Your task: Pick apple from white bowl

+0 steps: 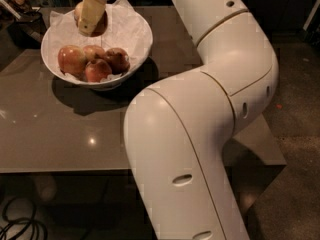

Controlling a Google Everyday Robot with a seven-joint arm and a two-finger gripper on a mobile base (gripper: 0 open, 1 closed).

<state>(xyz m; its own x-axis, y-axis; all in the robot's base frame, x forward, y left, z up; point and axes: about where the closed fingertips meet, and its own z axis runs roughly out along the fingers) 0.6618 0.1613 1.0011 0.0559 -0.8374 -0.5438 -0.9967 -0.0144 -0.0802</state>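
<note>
You've got the gripper (90, 25) above the white bowl's (144, 40) far side. Its fingers pinch the apple (103, 23), which is held over the bowl's tissue lining. Redder apples (71, 59) sit in the bowl's near half.

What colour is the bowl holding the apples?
The bowl is glossy white, camera view. The gripper holds an apple above it.
</note>
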